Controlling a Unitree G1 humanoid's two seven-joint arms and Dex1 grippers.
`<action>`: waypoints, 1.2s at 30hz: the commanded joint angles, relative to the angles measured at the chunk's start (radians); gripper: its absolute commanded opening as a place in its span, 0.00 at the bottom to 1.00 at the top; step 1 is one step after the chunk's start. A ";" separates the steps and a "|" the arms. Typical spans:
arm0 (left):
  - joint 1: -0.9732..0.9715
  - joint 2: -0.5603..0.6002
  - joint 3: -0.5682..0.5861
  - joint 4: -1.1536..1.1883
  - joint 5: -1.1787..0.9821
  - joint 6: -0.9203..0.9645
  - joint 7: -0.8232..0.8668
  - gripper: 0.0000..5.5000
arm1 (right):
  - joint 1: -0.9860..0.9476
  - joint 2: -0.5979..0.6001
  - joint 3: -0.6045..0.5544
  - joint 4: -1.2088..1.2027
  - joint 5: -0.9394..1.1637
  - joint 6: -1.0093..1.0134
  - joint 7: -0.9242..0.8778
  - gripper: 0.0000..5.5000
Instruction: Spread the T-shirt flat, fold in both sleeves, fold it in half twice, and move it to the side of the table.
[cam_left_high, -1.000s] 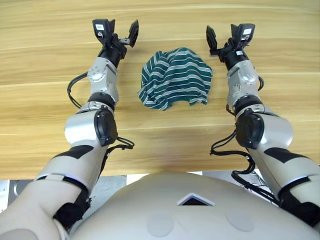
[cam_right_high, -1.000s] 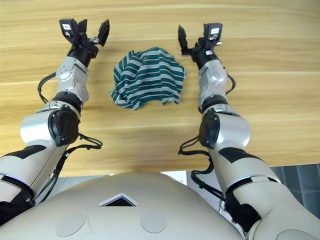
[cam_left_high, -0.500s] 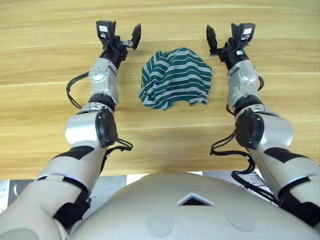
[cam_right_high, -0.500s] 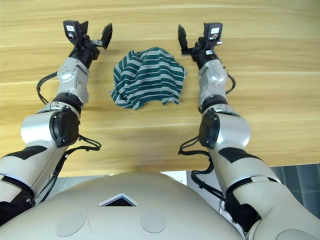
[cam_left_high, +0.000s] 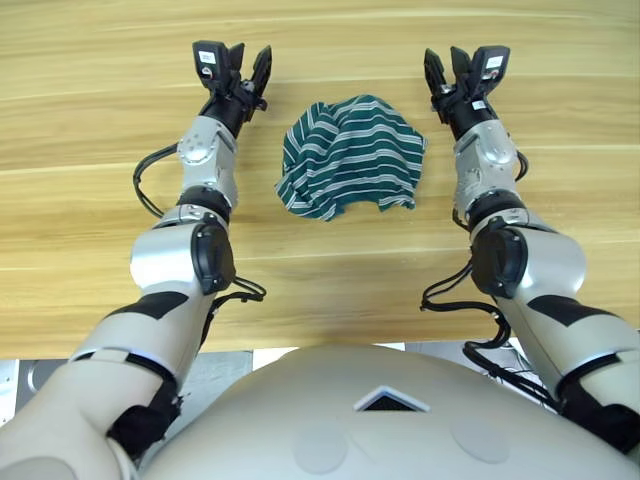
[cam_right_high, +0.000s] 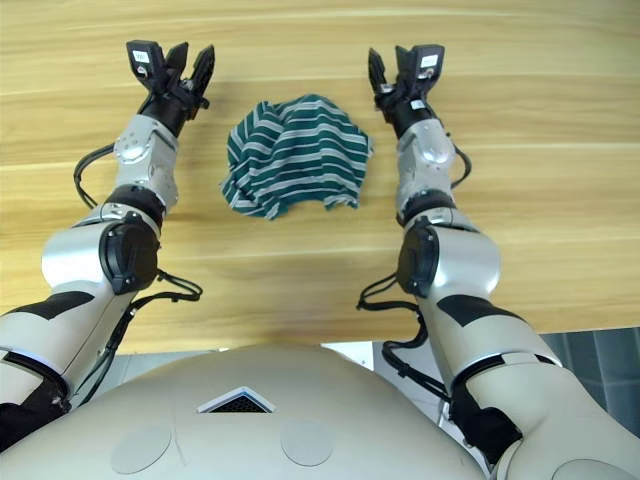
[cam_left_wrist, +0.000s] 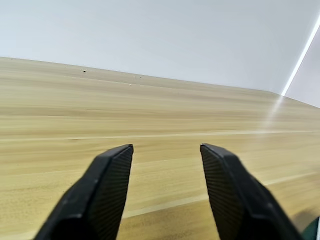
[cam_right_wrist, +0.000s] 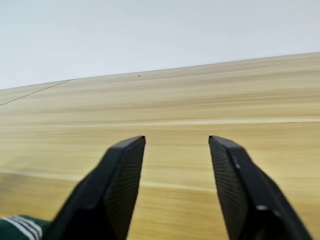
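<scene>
Pale wooden table (cam_left_high: 100, 120) with one crumpled T-shirt (cam_left_high: 350, 155) on it

The top is light wood grain, with long boards running side to side and thin, lighter seams between them (a few of those lines cross the whole width). Lying on it is a dark green T-shirt with thin white stripes. It's bunched into a rumpled heap rather than spread out, sitting about mid-width and well back from the near edge. The cloth is folded over itself, so I can't pick out the sleeves or collar. The table's near edge runs straight across, and the wood around the heap is bare on every side.
</scene>
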 joint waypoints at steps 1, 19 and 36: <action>0.009 0.001 0.002 -0.005 0.001 -0.005 -0.008 0.34 | -0.013 -0.005 0.003 -0.010 -0.003 -0.008 -0.003 0.30; 0.008 0.001 0.005 -0.005 -0.001 0.005 0.012 0.57 | -0.009 0.001 -0.003 -0.012 0.010 0.000 0.038 0.41; 0.239 0.070 -0.130 -0.489 -0.194 -0.214 -0.919 0.69 | 0.484 -0.257 0.260 -0.732 0.103 -0.310 0.867 0.53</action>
